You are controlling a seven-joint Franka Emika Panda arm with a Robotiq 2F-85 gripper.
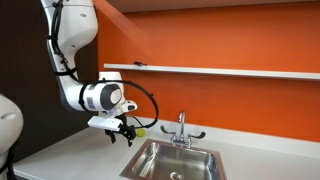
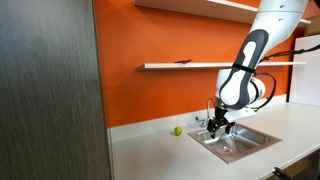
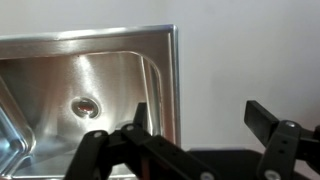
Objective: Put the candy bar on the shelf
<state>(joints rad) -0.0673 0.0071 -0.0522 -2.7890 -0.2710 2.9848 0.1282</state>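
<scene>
A small dark flat thing, apparently the candy bar (image 1: 138,65), lies on the long white shelf (image 1: 230,71) on the orange wall; both exterior views show it (image 2: 182,62) near one end of the shelf (image 2: 215,66). My gripper (image 1: 125,135) hangs low over the pale countertop beside the steel sink, far below the shelf (image 2: 217,125). In the wrist view its jaws (image 3: 198,110) are open with nothing between them, over bare countertop next to the sink's rim.
The steel sink (image 1: 175,160) with a faucet (image 1: 181,128) is set in the countertop (image 3: 240,50). A small yellow-green ball (image 2: 178,130) lies on the counter by the wall. A dark wood panel (image 2: 50,90) stands at one side.
</scene>
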